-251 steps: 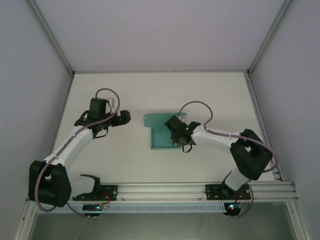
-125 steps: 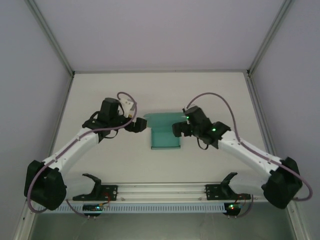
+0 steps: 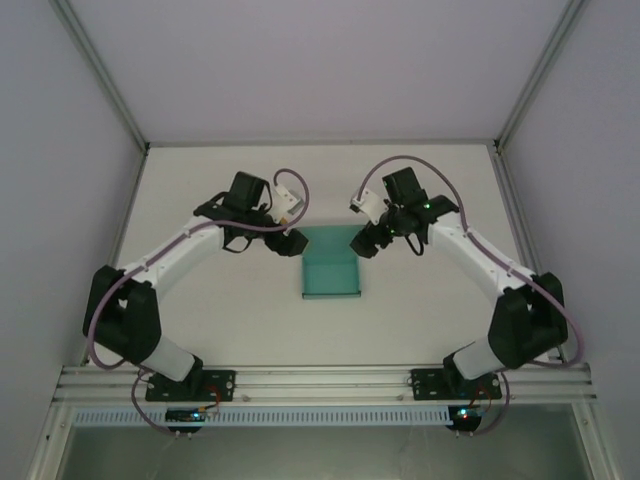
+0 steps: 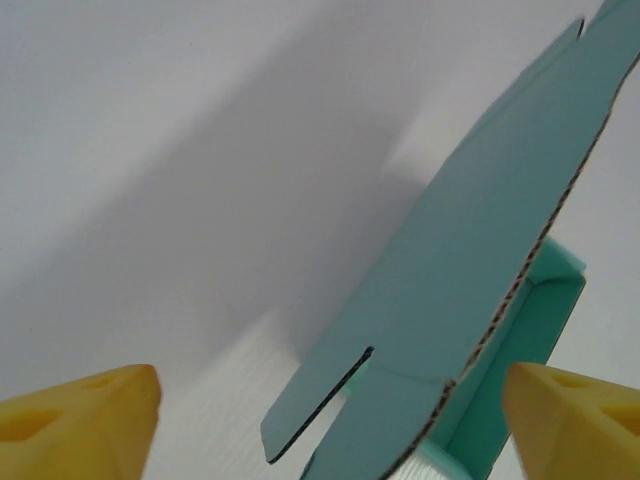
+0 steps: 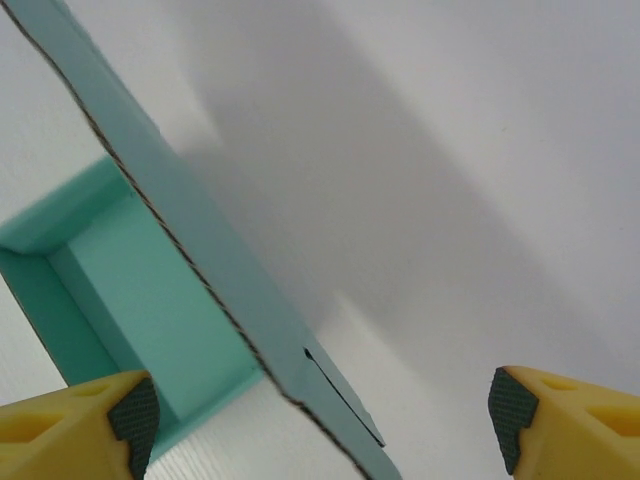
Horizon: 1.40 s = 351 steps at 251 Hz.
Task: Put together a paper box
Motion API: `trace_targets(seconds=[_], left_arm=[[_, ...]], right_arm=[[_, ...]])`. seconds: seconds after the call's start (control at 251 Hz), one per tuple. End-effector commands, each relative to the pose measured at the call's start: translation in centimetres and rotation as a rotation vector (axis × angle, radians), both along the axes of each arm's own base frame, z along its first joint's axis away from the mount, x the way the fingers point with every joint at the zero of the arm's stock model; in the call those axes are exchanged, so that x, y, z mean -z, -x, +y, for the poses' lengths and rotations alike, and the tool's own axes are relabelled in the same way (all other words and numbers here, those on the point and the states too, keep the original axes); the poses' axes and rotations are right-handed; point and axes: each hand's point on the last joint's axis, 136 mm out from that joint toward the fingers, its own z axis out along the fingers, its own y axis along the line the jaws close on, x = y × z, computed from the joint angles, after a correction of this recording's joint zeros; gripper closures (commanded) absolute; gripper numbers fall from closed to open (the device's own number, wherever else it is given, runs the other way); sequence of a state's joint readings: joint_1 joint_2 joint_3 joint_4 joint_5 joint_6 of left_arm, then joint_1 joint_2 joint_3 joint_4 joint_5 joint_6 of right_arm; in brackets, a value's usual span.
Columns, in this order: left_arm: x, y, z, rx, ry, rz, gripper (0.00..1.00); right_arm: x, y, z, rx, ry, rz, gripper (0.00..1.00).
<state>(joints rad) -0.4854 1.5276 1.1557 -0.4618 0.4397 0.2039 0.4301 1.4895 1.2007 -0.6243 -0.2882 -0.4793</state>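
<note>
White tabletop (image 3: 235, 325) is sitting inside pale walls (image 3: 55, 200), w/ a metal rail (image 3: 320, 378) running along the near edge where both arms are bolted. Paper box (image 3: 330, 275) is lying around the tabletop's ctr. It's teal card, partly folded: a shallow open tray w/ low side walls and one long flap rising off the far edge.

L claw (image 3: 296, 243) is hanging just beside the box's far-left corner. R claw (image 3: 360, 243) is hanging just beside the far-right corner, so the two are facing each other across that flap. From above, can't tell whether either is touching the card.

L wrist view: L claw (image 4: 330, 395) is standing wide, its yellow fingertips (image 4: 85, 420) sitting at opposite bottom corners w/ nothing pinched btwn them. Paper box (image 4: 470, 260) is showing its flap tilting up just ahead, w/ a slit near the flap's lower end, a speckled cut edge, and a tray wall behind.

R wrist view: R claw (image 5: 322, 415) is gaping wide too, dark pads (image 5: 135, 412) facing inward on its yellow tips and gripping nothing. Paper box (image 5: 130, 290) is showing its tray interior at left. The flap is crossing diagonally ahead, and shadowed bare tabletop is lying at right.
</note>
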Motion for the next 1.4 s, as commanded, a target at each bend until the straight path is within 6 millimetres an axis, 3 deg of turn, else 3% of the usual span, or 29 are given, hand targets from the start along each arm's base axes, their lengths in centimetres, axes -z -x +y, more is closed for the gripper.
trace_targets(seconds=[0.0, 0.136, 0.295, 0.559, 0.663, 0.802, 0.974, 1.106, 1.285, 1.397], left_arm=[[-0.5, 0.3, -0.6, 0.080, -0.024, -0.007, 0.18], [0.5, -0.2, -0.8, 0.088, -0.058, 0.007, 0.30], [1.4, -0.2, -0.7, 0.103, -0.108, 0.018, 0.44], [1.8, -0.8, -0.8, 0.086, -0.154, 0.008, 0.82], [1.9, -1.0, -0.6, 0.065, -0.186, -0.001, 0.93], [1.3, -1.5, -0.5, 0.005, -0.199, -0.029, 1.00], [-0.2, -2.8, -1.1, -0.148, -0.159, -0.061, 1.00], [-1.0, -4.0, -2.2, -0.290, -0.028, -0.017, 1.00], [-1.0, -5.4, -3.4, -0.432, 0.125, 0.047, 1.00], [-1.6, -5.5, -4.5, -0.408, 0.198, 0.044, 0.99]], right_arm=[[0.7, 1.7, 0.4, -0.155, 0.010, 0.044, 0.18], [1.6, 0.5, -0.3, -0.123, 0.048, 0.053, 0.32], [2.7, 0.3, -0.5, -0.127, 0.083, 0.101, 0.42], [3.7, -0.2, -0.8, -0.126, 0.125, 0.116, 0.77], [3.8, -0.2, -0.8, -0.123, 0.139, 0.116, 0.83], [3.4, -0.5, -0.7, -0.071, 0.137, 0.116, 0.90], [1.3, -2.5, -0.1, 0.167, 0.067, 0.106, 1.00], [0.3, -2.8, 2.2, 0.298, -0.084, 0.135, 1.00], [-1.0, -5.1, 4.8, 0.538, -0.278, 0.092, 1.00], [-2.2, -6.5, 6.3, 0.603, -0.401, 0.084, 1.00]])
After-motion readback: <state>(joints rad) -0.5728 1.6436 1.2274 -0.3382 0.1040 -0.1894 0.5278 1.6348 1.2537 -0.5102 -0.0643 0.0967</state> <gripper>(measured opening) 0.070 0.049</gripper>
